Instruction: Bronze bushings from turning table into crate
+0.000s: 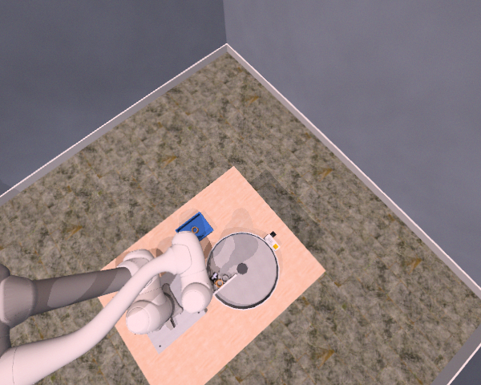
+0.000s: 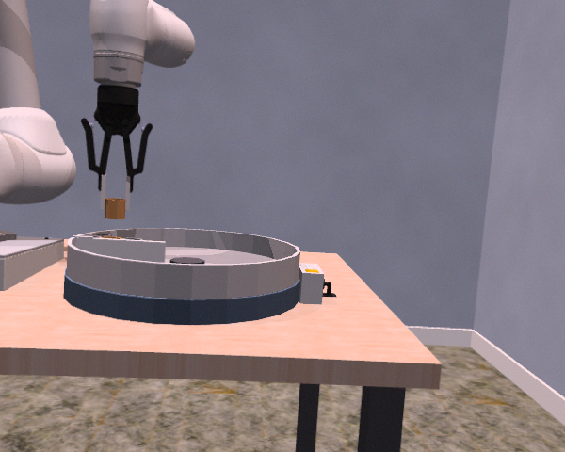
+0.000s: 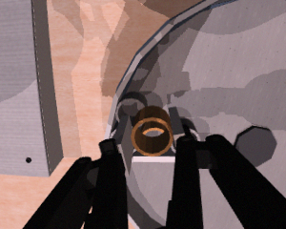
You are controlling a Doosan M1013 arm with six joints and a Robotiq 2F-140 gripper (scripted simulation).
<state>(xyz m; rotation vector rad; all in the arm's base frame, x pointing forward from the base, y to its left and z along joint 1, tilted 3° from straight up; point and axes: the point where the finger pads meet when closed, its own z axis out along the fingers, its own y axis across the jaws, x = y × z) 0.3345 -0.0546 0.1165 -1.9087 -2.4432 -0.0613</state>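
My gripper (image 2: pixel 115 206) (image 3: pixel 151 124) is shut on a bronze bushing (image 2: pixel 115 210) (image 3: pixel 145 144), held upright above the left side of the turning table (image 1: pixel 257 285) (image 2: pixel 185 281) (image 3: pixel 229 62). Another bronze bushing (image 2: pixel 111 237) stands on the turning table by the straight white divider; in the wrist view it is mostly hidden below the held one. Steel bushings stand around it, one steel bushing (image 3: pixel 132 100) at the rim side. The blue crate (image 1: pixel 204 227) holds one bronze bushing (image 1: pixel 195 226); the arm hides the crate's near corner. In the top view the arm mostly hides the gripper.
The white divider (image 1: pixel 228 282) (image 2: pixel 127 249) (image 3: pixel 154 158) stands across the turning table beside the bushings. A raised rim runs around it. A small white box (image 1: pixel 271 241) (image 2: pixel 312 286) with a yellow button is at its far side. The arm's grey base plate (image 1: pixel 162 346) (image 3: pixel 14 95) is to the left.
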